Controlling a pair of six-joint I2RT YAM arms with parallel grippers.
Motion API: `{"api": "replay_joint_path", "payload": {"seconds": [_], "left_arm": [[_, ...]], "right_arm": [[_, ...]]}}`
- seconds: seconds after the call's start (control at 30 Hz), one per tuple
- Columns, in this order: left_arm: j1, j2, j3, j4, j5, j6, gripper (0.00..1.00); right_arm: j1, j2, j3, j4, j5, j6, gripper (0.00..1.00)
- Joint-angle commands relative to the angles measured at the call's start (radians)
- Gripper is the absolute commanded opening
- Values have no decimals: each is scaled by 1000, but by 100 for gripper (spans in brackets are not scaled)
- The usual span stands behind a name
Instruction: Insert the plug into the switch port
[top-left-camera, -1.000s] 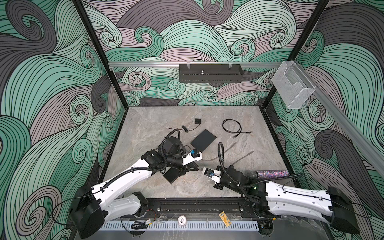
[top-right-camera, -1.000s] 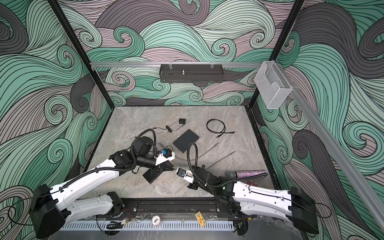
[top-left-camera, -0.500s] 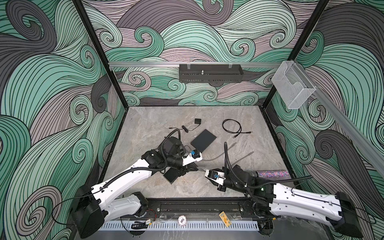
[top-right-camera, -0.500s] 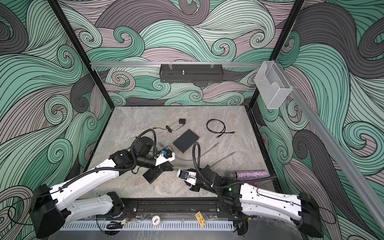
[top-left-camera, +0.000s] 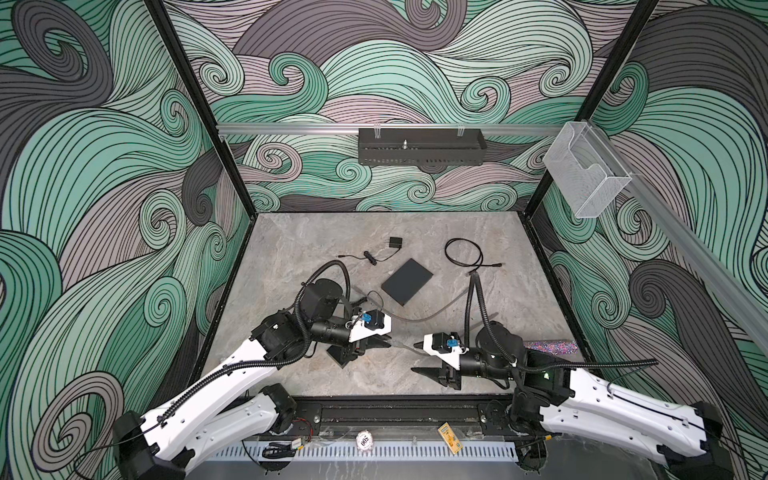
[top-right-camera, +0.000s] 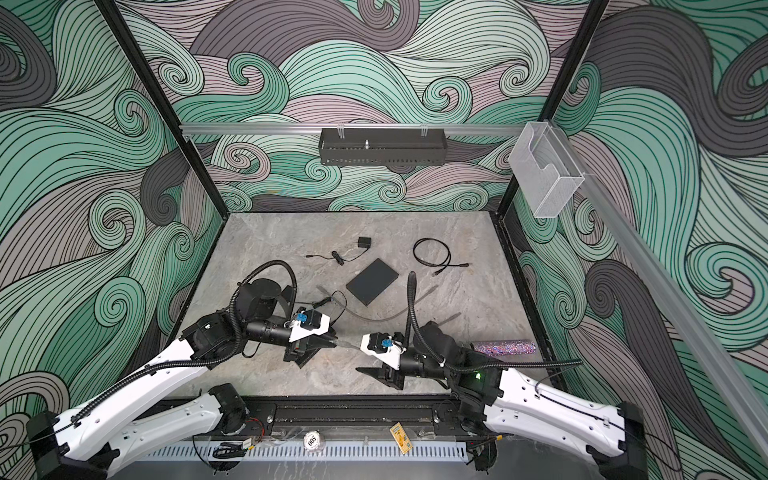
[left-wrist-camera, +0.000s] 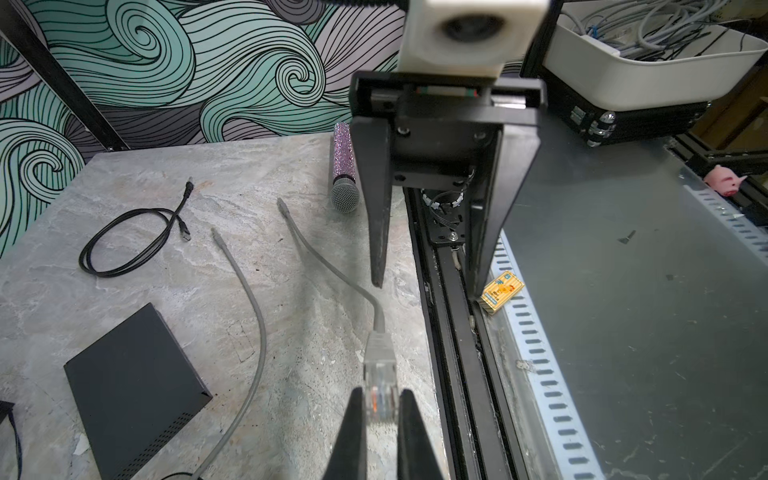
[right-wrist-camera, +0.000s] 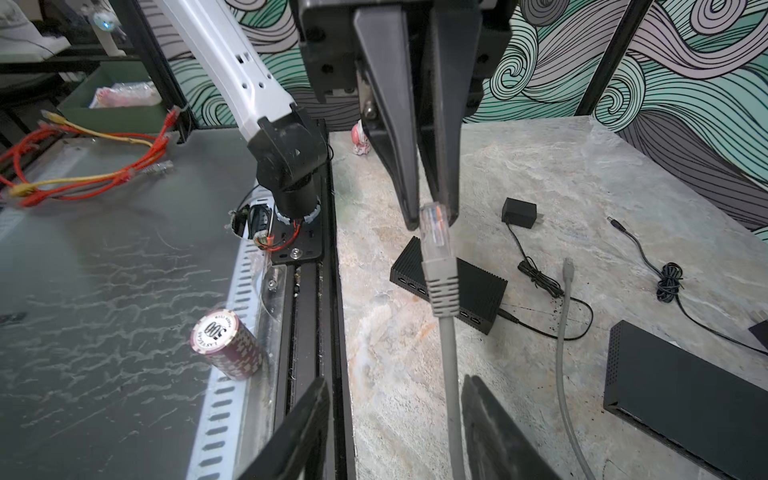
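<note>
Near the small black switch box (right-wrist-camera: 482, 291), the left end effector (left-wrist-camera: 381, 392) pinches the clear plastic plug (left-wrist-camera: 379, 376) on the thin grey cable (right-wrist-camera: 451, 374), and the right end effector (right-wrist-camera: 395, 380) is spread apart.

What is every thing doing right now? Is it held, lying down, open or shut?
left gripper, shut on the plug.
right gripper, open, holding nothing.
plug, held above the table.
grey cable, hangs from the plug down to the table.
small switch, flat on the table, plug not yet in.
black cable, coiled, loose on the table.
microphone, lying on its side.
</note>
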Motion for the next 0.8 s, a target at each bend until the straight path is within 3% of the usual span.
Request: {"api": "replay_joint_path", "payload": {"seconds": [0.0,0.3,0.77], "left_arm": [[-6,2,-4,-24,50,17,0],[-6,2,-6,-20,75,9,0],[-6,15,-6,-21,88,9,0]], "right_arm": [[-19,32,45,-37,-59,47,46],[-32,223,141,-35,-145,40,41],[-32,236,144,-9,-115,43,24]]}}
